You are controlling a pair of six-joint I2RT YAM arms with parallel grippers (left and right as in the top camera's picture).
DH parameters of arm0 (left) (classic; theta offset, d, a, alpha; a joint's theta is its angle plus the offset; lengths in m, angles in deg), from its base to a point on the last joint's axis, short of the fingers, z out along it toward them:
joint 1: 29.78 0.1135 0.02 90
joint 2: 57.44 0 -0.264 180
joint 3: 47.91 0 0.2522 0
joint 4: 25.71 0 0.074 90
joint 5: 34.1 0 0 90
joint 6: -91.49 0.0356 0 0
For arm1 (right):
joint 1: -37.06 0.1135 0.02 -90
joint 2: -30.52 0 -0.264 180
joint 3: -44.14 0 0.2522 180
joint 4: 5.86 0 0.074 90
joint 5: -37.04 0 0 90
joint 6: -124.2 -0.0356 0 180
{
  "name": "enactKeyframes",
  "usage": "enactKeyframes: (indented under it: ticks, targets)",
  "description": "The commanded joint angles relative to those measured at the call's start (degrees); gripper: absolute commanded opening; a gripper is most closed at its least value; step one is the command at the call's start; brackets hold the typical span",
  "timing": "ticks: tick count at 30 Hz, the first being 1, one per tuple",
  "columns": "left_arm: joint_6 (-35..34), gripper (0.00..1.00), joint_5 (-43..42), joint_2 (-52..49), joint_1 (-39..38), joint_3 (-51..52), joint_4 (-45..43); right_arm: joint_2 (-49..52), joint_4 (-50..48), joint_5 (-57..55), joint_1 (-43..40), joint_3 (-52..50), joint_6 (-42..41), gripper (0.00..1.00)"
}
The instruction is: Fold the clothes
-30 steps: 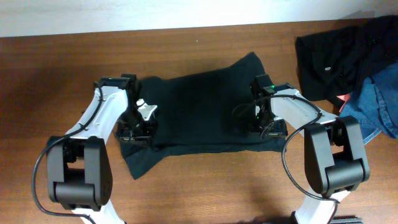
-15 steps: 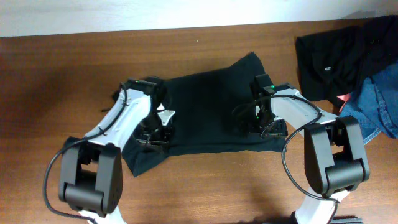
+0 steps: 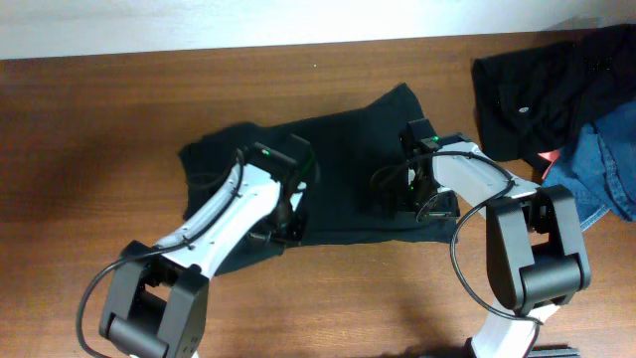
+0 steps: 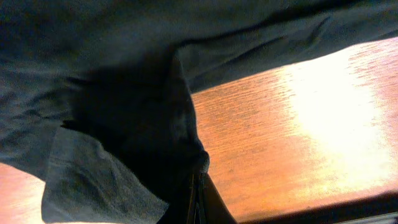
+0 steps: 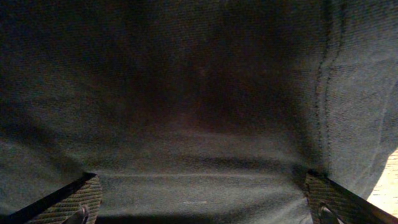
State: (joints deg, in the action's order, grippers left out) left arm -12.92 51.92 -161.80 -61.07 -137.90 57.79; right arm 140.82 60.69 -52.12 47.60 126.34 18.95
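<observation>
A black garment (image 3: 348,159) is seen spread across the middle of the wooden surface (image 3: 99,119), its left part bunched and uneven, its right part lying flatter; the left end effector (image 3: 281,227) is clenched on a fold of this cloth near the lower edge, and in the left wrist view the fabric is seen pinched between the closed fingers (image 4: 200,198) and lifted off the bare wood beside it; the right end effector (image 3: 422,204) is set low over the garment's right portion with its fingers (image 5: 74,202) spread wide, nothing being gripped, though whether the cloth is actually pressed down cannot be told; a first fold is judged to be under way and not yet laid flat, so the garment is counted as unfolded; a heap of black clothing (image 3: 537,85) and a blue denim garment (image 3: 606,169) are seen crumpled at the far right, right beside the right arm and untouched; most of the task is therefore judged to remain.
</observation>
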Motion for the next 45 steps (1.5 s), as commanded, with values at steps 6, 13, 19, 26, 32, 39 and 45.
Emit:
enactKeyframes:
  ticks: [6,13,19,26,32,39,45]
  targets:
    - [-4.02,0.04,2.12,0.87,-3.15,8.22,-0.79,0.85,-0.15,-1.55,-0.15,-1.11,-0.26,0.98]
    - [-4.0,0.38,1.64,0.87,-4.68,11.19,-1.62,0.85,-0.17,-1.55,-0.15,-1.11,-0.26,0.99]
    - [-3.98,0.43,-0.9,1.01,-4.68,11.19,-1.77,0.85,-0.17,-1.55,-0.15,-1.11,-0.26,0.99]
    - [-4.02,0.4,0.87,6.29,-4.31,10.91,-5.4,0.85,-0.17,-1.55,-0.15,-1.11,-0.26,0.99]
    - [-4.04,0.38,2.84,10.91,-1.49,10.78,-8.04,0.85,-0.17,-1.55,-0.15,-1.11,-0.26,0.98]
    - [-6.99,0.01,10.88,10.73,3.54,10.84,-9.33,0.85,-0.17,-1.55,-0.15,-1.11,-0.26,0.99]
    - [-7.02,0.01,11.1,10.73,6.23,11.13,-9.31,0.85,-0.17,-1.55,-0.15,-1.11,-0.26,0.99]
